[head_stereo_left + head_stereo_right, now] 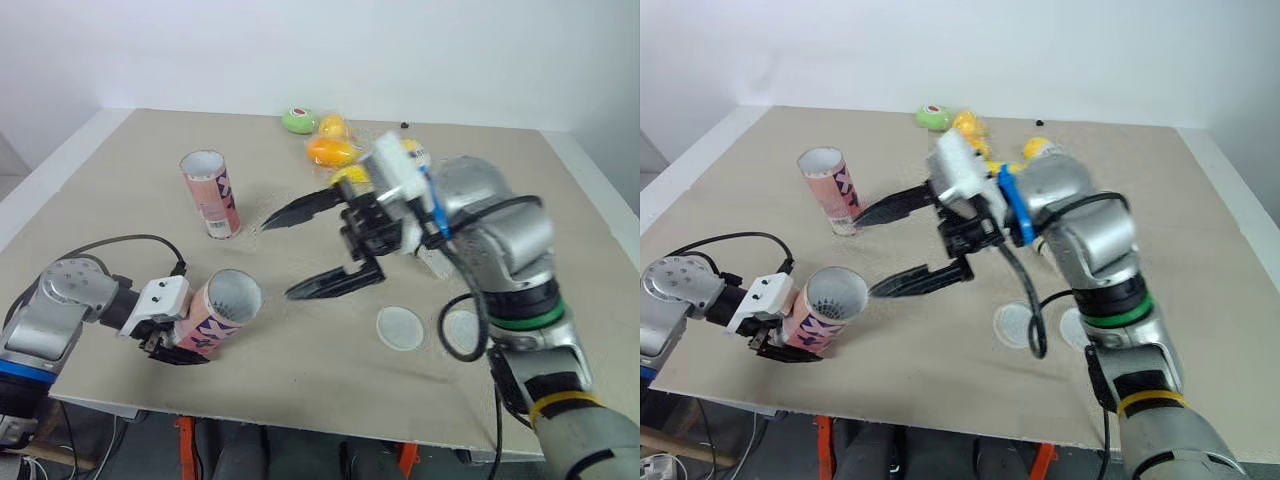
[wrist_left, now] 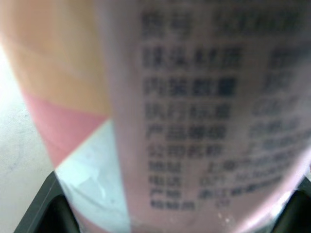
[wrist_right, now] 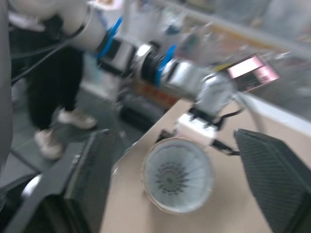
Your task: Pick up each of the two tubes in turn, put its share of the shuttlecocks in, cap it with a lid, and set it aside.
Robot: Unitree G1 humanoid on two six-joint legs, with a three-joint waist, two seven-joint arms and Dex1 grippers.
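Nearby, upright tube (image 1: 210, 193), lid (image 1: 401, 327).

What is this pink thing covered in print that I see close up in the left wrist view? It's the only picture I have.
Observer: It's a tube. The left jaws hold it tilted near the front edge of the table, with its open mouth turned toward the other arm.
Operator: Is the other arm holding something to put in?
Observer: No. The right jaws stand wide open and empty, pointing at that mouth.
Operator: So where are the things that go inside?
Observer: A white shuttlecock can be seen inside the held tube.
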